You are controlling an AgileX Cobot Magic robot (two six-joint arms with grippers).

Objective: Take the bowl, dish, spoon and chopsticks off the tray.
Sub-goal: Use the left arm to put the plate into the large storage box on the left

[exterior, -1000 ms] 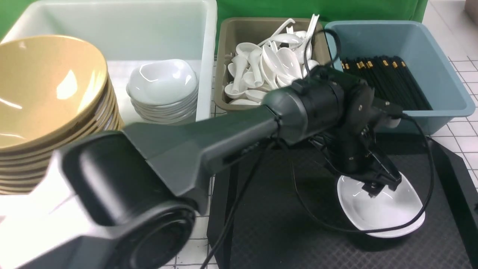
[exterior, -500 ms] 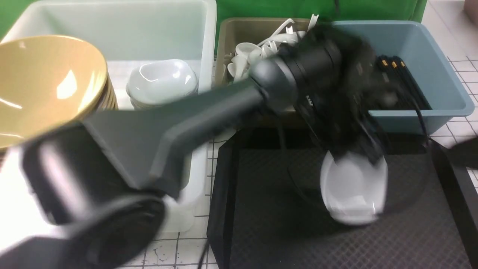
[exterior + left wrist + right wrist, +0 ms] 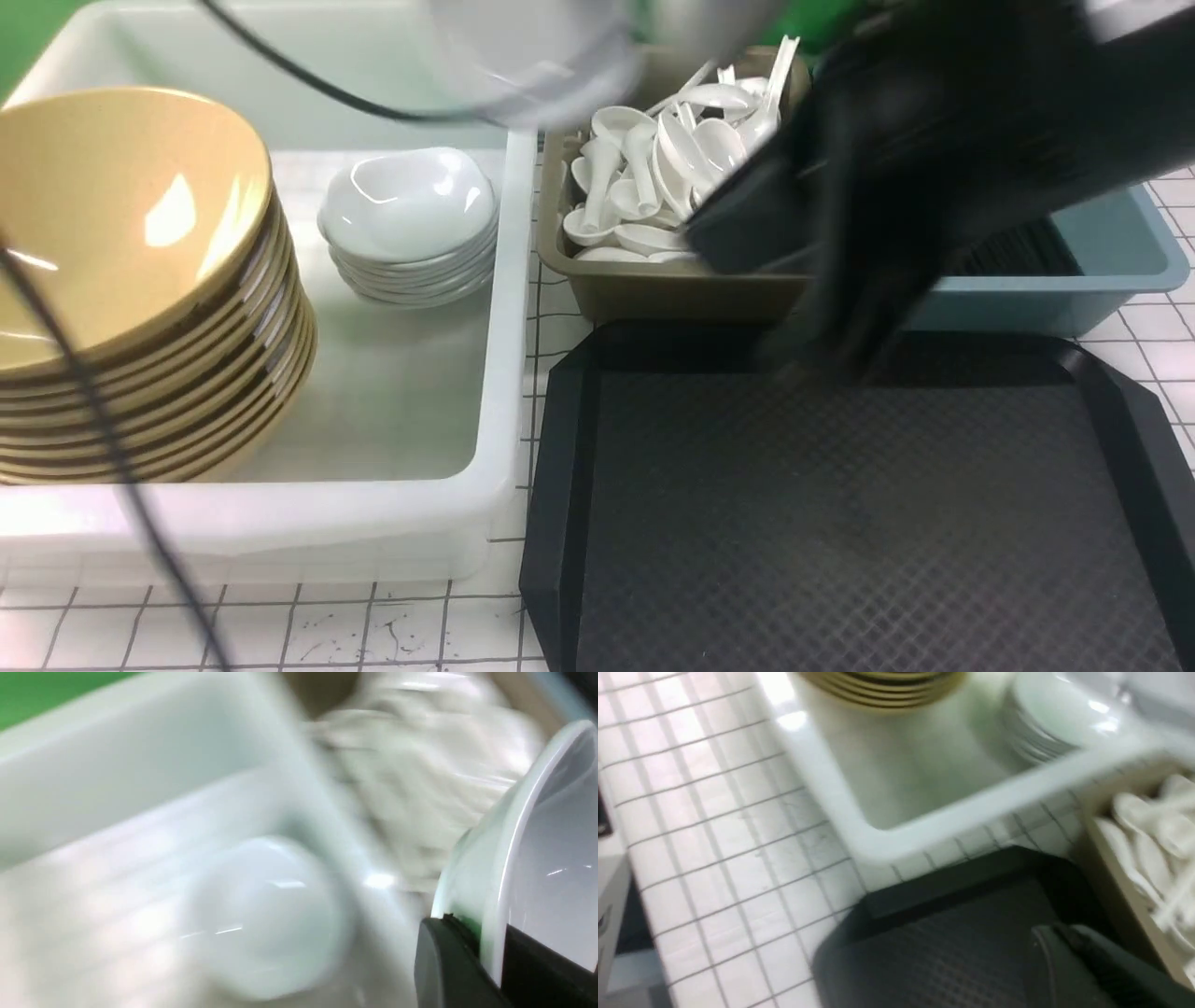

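Dish (image 3: 537, 849) lifted off tray (image 3: 840, 523) | left gripper (image 3: 488, 956) clamped on rim (blurred)

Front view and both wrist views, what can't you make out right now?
- Front view: a blurred dark arm covers most of the blue bin, hiding its contents; a pale smear at the top edge is unidentifiable.
- Left wrist view: the dish in the left claw is cut off by the frame edge; the stack of white dishes is motion-blurred.
- Right wrist view: the right claw shows only a blurred dark tip; its jaws cannot be read.
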